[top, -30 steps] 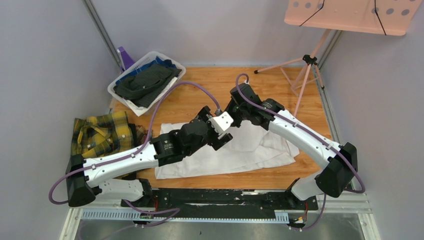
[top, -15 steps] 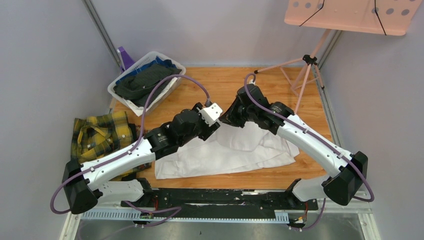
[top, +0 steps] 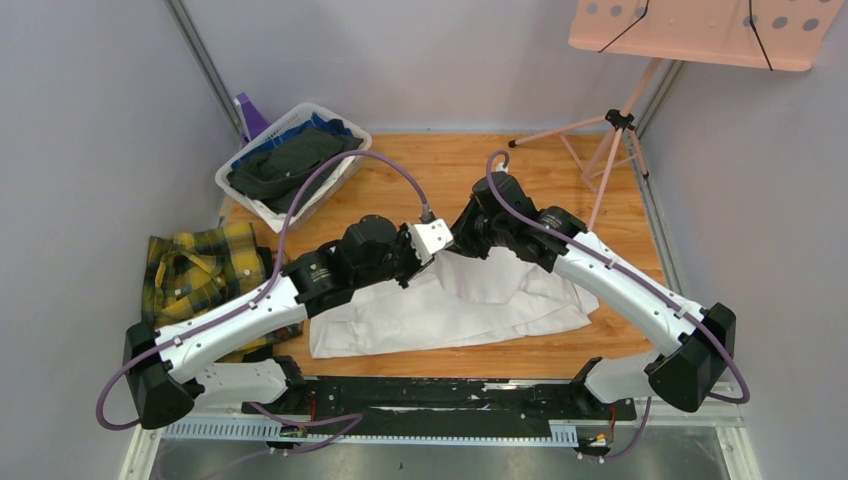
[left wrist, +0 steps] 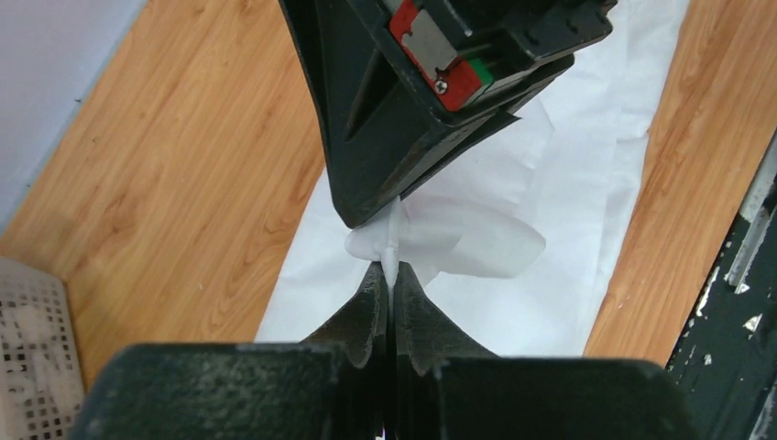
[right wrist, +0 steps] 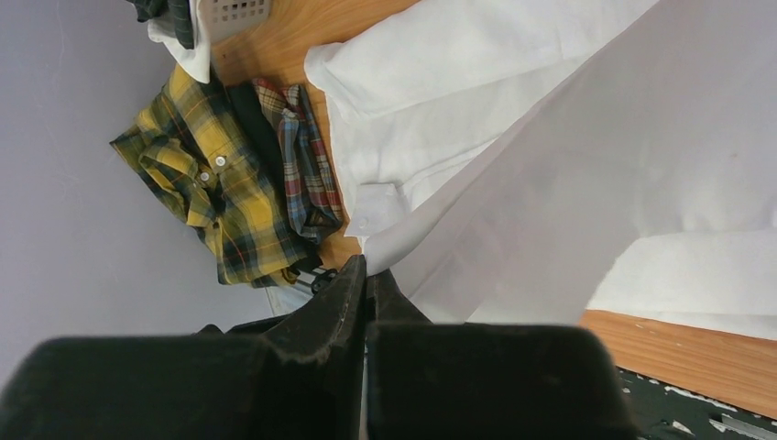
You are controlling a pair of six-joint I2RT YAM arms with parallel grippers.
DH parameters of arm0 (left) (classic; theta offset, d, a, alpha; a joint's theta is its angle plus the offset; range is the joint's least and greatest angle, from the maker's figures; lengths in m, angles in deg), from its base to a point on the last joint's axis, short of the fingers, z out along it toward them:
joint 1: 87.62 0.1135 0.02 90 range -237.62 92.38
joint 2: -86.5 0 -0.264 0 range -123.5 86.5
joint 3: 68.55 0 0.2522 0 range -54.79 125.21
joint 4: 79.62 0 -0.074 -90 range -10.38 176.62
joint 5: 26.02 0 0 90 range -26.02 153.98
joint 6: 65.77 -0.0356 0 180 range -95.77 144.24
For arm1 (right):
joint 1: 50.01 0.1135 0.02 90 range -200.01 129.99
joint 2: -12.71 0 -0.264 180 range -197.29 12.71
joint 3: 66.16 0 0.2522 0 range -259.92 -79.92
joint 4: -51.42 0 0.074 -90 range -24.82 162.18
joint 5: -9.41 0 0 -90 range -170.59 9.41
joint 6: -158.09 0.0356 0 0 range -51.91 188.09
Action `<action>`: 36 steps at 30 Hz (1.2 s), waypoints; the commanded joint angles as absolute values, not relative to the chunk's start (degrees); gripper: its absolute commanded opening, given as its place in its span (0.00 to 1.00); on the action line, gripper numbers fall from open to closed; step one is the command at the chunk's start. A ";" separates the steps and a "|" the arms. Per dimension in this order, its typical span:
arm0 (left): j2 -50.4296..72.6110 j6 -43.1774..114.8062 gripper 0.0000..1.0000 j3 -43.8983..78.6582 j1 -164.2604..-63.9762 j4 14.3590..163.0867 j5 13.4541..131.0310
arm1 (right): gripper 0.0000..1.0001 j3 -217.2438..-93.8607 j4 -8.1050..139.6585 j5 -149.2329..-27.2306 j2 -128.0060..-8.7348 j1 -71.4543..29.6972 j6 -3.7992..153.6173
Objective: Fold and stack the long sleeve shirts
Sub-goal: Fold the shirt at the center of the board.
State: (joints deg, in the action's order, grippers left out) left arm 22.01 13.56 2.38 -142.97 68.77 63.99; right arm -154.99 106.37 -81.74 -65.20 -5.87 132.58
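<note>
The white shirt (top: 450, 305) lies spread over the middle of the wooden table, one part pulled up into a peak where the two grippers meet. My left gripper (left wrist: 391, 271) is shut on a thin fold of its white cloth (left wrist: 458, 243), just below the right gripper's black body. My right gripper (right wrist: 367, 267) is shut on the white shirt (right wrist: 568, 174) too, the cloth stretching away from its fingertips. Both grippers (top: 450, 240) are nearly touching above the shirt. The yellow-and-green plaid shirt (top: 198, 265) lies crumpled at the table's left edge, also in the right wrist view (right wrist: 202, 183).
A white basket (top: 262, 208) with dark clothes stands at the back left, a purple object behind it. A red-and-blue plaid cloth (right wrist: 302, 165) lies beside the yellow shirt. A pink stand (top: 610, 140) rises at the back right. The black rail (top: 440, 395) runs along the near edge.
My left gripper stayed beside the right gripper and closed on the white cloth. The right arm shifted slightly right, still holding the shirt.
</note>
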 commanded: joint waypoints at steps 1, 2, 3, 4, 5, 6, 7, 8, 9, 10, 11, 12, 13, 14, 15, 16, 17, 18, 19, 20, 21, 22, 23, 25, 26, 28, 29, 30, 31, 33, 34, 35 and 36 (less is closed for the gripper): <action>22.24 8.50 0.00 6.19 -142.98 67.65 64.24 | 0.01 -154.12 106.14 -80.72 -61.86 -5.71 130.72; 22.18 7.71 0.00 7.39 -142.94 66.50 65.37 | 0.04 -153.68 106.71 -78.88 -60.84 -5.77 130.06; 22.00 5.18 0.00 8.34 -142.97 65.53 66.83 | 0.08 -153.13 107.10 -77.34 -59.68 -5.94 129.31; 21.59 3.72 0.00 10.87 -142.92 62.89 70.45 | 0.15 -152.62 107.69 -76.19 -58.26 -6.42 128.39; 21.39 1.79 0.00 12.19 -142.95 60.47 72.31 | 0.22 -152.41 108.57 -75.51 -56.75 -7.19 127.11; 21.00 0.97 0.00 15.06 -142.98 59.22 76.63 | 0.30 -152.36 109.54 -75.13 -55.21 -8.33 126.10; 20.75 -0.94 0.00 16.48 -143.12 56.24 78.83 | 0.34 -152.49 110.68 -75.03 -53.81 -9.94 124.90; 20.01 -2.19 0.00 19.67 -143.75 54.60 82.61 | 0.38 -152.92 111.64 -74.91 -52.47 -11.55 123.65; 19.12 -5.05 0.00 21.33 -144.25 50.71 84.33 | 0.42 -153.49 112.52 -75.08 -51.29 -13.78 122.22; 18.66 -9.66 0.00 24.18 -145.98 48.93 86.05 | 0.46 -154.09 113.23 -75.32 -50.38 -16.26 120.83; 17.86 -11.17 0.00 25.39 -147.04 45.62 86.40 | 0.47 -154.63 113.55 -75.97 -49.59 -18.97 119.48; 17.50 -14.61 0.00 27.46 -149.30 43.88 87.34 | 0.48 -155.20 113.45 -76.86 -49.24 -21.96 118.20; 16.73 -16.19 0.00 28.48 -150.54 40.98 87.70 | 0.49 -155.76 113.23 -77.65 -49.45 -24.46 116.81; 16.28 -18.59 0.00 30.25 -152.74 39.76 88.10 | 0.50 -156.53 112.83 -78.03 -50.29 -26.34 115.24; 15.40 -19.41 0.00 31.11 -153.84 37.86 88.26 | 0.50 -157.33 112.62 -78.30 -51.41 -27.84 113.90; 14.91 -20.25 0.00 32.84 -155.66 37.28 88.64 | 0.50 -158.49 112.02 -78.22 -53.81 -28.71 112.58; 13.95 -20.55 0.00 34.51 -156.31 36.40 88.88 | 0.50 -159.23 111.49 -77.71 -56.02 -29.22 111.12; 13.49 -21.13 0.00 35.30 -157.28 36.07 89.54 | 0.50 -159.96 111.07 -77.20 -58.49 -29.57 109.89; 12.50 -21.43 0.00 36.95 -157.70 35.59 89.77 | 0.48 -160.60 110.59 -76.95 -61.25 -29.83 108.61; 12.01 -22.16 0.00 37.75 -158.33 35.31 90.12 | 0.46 -161.36 110.39 -76.76 -64.07 -30.06 107.26; 10.97 -22.47 0.00 39.58 -158.84 34.57 90.05 | 0.42 -161.88 110.32 -76.53 -66.71 -30.52 106.61; 10.46 -22.62 0.00 40.43 -159.05 34.18 89.98 | 0.38 -162.04 110.24 -76.00 -69.10 -30.72 106.19; 9.68 -22.53 0.00 42.12 -159.27 33.50 89.79 | 0.34 -161.86 110.27 -75.16 -71.34 -30.91 106.26; 9.43 -21.81 0.00 42.98 -159.33 32.92 89.39 | 0.27 -160.19 110.11 -74.95 -74.85 -31.54 107.02; 9.60 -21.42 0.00 42.66 -159.33 32.83 89.21 | 0.22 -158.77 110.06 -74.46 -76.17 -31.88 107.74; 10.67 -21.07 0.00 40.37 -159.33 32.88 88.42 | 0.16 -155.43 109.36 -75.29 -78.27 -33.33 108.60; 11.71 -20.47 0.00 38.32 -159.33 32.90 88.00 | 0.14 -153.52 109.01 -75.18 -79.11 -34.02 109.03; 12.78 -20.00 0.00 37.34 -159.34 32.96 87.90 | 0.10 -151.77 108.52 -75.06 -79.86 -34.88 109.19; 13.30 -18.49 0.00 35.24 -159.34 32.98 87.67 | 0.07 -150.18 108.17 -74.81 -80.45 -35.65 109.41; 14.76 -16.54 0.00 32.26 -159.34 32.86 86.89 | 0.03 -147.44 107.47 -74.58 -81.21 -37.45 110.21; 15.72 -16.23 0.00 31.14 -159.34 32.51 86.51 | 0.02 -146.17 107.11 -74.50 -81.52 -38.31 110.65; 16.17 -15.74 0.00 28.66 -159.32 32.45 85.35 | 0.01 -145.56 106.61 -74.42 -81.65 -39.07 111.05; 17.02 -15.44 0.00 26.04 -159.33 32.56 84.60 | 0.00 -145.30 106.13 -73.95 -81.89 -39.56 111.33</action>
State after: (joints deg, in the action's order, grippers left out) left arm 13.44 -18.46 31.93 -158.91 33.69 86.85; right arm -146.68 109.41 -76.03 -81.83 -37.30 109.90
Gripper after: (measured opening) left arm 0.011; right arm 0.019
